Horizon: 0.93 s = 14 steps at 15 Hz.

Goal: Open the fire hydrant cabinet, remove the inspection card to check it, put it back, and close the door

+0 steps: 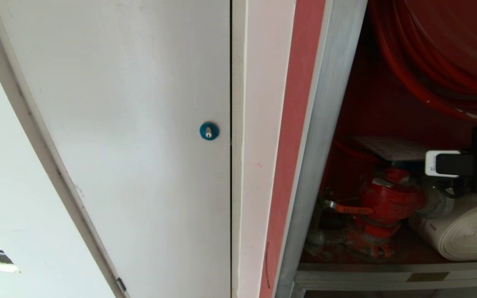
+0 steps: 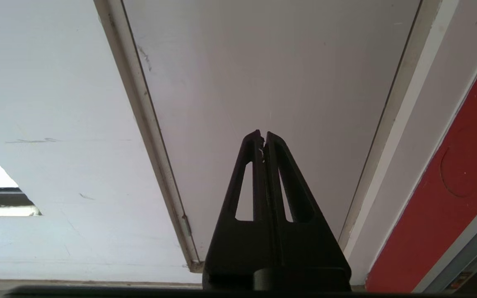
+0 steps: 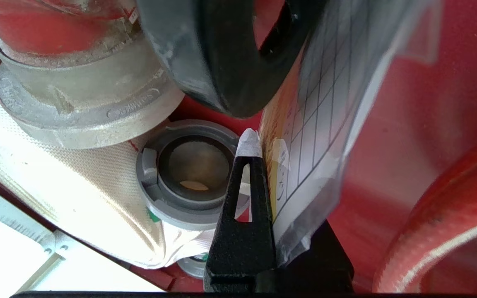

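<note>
A plain white door (image 1: 139, 124) with a small blue round lock (image 1: 209, 130) fills the left and middle of the head view. To its right, the open fire hydrant cabinet (image 1: 325, 124) takes up the right side of the frame, with a silver frame and a red lining. A red hose reel (image 1: 437, 54) sits at the upper right, a white rolled hose (image 1: 470, 231) at the lower right, and a red valve (image 1: 383, 203) beside it at lower centre.

The right gripper (image 3: 263, 142) reaches in from the right edge, above the rolled hose. Its fingers are pressed together on the inspection card (image 3: 325, 136), a gridded white sheet held inside the cabinet.

The left gripper (image 2: 262, 135) is parked before the white door, fingers together and empty.
</note>
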Motion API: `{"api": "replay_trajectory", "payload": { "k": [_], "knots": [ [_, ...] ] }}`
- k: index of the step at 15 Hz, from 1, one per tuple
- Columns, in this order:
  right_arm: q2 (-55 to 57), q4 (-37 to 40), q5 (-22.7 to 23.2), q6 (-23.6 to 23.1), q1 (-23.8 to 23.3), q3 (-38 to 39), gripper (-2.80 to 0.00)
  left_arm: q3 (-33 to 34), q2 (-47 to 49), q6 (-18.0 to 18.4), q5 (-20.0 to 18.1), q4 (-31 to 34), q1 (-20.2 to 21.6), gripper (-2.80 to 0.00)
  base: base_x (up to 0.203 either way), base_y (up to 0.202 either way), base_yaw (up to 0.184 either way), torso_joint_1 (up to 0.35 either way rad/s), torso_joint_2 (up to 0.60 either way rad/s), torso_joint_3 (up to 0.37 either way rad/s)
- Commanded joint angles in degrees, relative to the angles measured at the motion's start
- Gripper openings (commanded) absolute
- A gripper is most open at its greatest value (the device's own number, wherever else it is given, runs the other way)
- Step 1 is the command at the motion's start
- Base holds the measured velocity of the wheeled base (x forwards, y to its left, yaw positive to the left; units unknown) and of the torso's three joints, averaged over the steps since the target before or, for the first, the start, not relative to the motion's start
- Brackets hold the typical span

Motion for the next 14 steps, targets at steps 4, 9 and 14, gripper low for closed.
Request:
{"api": "replay_trajectory", "payload": {
  "k": [4,9,14],
  "knots": [
    [-4.9,0.7,0.1,-0.6,0.0,2.0,-2.80,0.7,0.0,0.0,0.0,0.0,0.0,-2.80,0.000,0.000,0.000,0.000,0.00,0.000],
    [-15.7,3.1,2.3,-0.5,0.0,7.2,-2.80,0.7,0.0,0.0,0.0,0.0,0.0,-2.80,0.000,0.000,0.000,0.000,0.00,0.000],
    [-24.2,5.7,9.8,5.1,0.1,10.7,-2.80,0.7,0.0,0.0,0.0,0.0,0.0,-2.80,0.000,0.000,0.000,0.000,0.00,0.000]
  ]
}}
